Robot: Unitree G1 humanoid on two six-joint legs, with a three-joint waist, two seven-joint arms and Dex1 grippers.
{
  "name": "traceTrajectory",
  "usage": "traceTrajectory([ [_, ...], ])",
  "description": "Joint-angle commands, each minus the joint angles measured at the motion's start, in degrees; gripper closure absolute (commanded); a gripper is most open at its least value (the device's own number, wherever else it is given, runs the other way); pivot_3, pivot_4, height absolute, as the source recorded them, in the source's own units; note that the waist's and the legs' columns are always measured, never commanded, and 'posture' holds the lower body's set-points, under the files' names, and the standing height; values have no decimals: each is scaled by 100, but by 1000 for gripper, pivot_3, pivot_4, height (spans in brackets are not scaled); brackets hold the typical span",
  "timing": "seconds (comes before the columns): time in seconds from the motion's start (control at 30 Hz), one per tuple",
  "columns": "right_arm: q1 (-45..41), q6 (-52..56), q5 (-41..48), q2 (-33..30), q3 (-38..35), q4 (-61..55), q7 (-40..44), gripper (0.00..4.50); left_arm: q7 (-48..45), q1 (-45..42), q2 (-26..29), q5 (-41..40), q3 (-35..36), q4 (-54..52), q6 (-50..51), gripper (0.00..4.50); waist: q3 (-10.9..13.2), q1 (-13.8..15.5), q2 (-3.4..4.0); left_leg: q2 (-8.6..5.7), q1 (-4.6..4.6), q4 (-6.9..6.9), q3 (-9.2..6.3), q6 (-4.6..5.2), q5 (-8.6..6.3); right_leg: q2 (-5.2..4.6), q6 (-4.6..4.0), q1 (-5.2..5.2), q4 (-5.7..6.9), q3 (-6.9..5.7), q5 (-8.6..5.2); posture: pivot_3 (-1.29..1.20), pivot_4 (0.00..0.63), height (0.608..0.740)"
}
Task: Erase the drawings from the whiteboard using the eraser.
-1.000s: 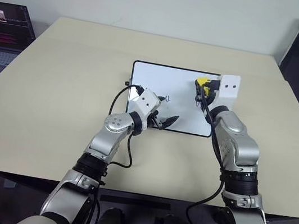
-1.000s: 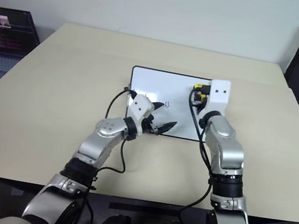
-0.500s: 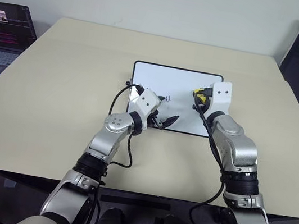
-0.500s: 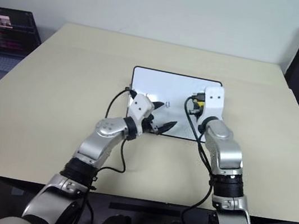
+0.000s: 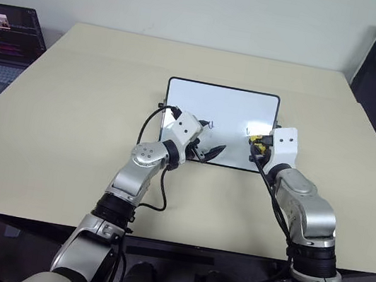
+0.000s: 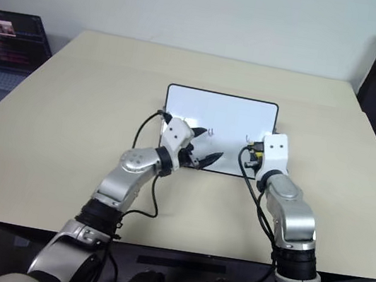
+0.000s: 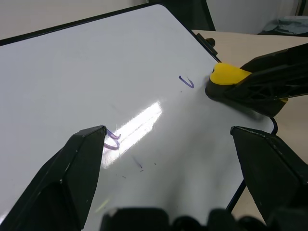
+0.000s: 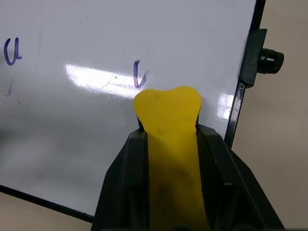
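On the whiteboard [image 8: 120, 33], near its right edge, my right gripper [image 8: 166, 139] clenches the eraser [image 8: 168, 120]; the nearest drawing [image 8: 139, 74] lies just beyond its tip, straight ahead; my left gripper [image 7: 168, 144] hangs released, farther off.

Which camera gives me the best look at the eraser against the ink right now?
The right wrist view: the eraser, clamped in the right gripper, fills the centre, its tip just short of a blue mark on the whiteboard. The left wrist view shows it side-on; in the head views it is a yellow speck.
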Motion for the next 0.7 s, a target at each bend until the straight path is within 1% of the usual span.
traceTrajectory([
  [0.03, 50, 89, -56, -85, -59, 10, 26, 3535, 23, -9, -23, -44, 49, -277, -20, 0, 0, 0, 0, 0, 0, 0, 0, 0, 0, 0, 0, 0, 0, 0, 0, 0, 150, 740],
  [0.2, -303, -593, -43, 3, -178, 159, 34, 3535, 28, -31, -34, -34, 48, -231, -58, 0, 1, -5, 0, -3, 0, 1, 1, 0, 0, 0, 0, 0, 0, 0, 0, 0, 150, 740],
  [0.3, -523, -1190, -89, 46, -150, 416, 70, 3535, 29, -67, -59, -34, 43, -199, -73, 0, 1, -12, 1, -5, -1, -2, 4, 0, 0, 1, 1, -3, -1, 2, 0, 0, 150, 740],
  [0.47, -861, -1734, -153, 179, -61, 863, 135, 3535, 23, -76, -90, -23, 35, -196, -77, 0, 1, -9, 1, -5, -10, -12, 4, -1, -1, 4, 0, -13, -6, 2, 0, 0, 150, 740],
  [0.57, -949, -1729, -256, 186, 98, 1092, 175, 3535, 24, -66, -72, -19, 56, -204, -71, 0, 2, -7, 2, -4, -16, -11, 2, -1, -1, 2, 0, -18, -6, 1, 0, 0, 150, 740],
  [0.7, -787, -1275, -479, 32, 376, 1205, 234, 3535, 46, -34, -35, -19, 86, -248, -49, 0, 2, -3, 2, -1, -16, -10, 2, 0, -1, 1, -1, -18, -5, 0, 0, 0, 150, 740],
])
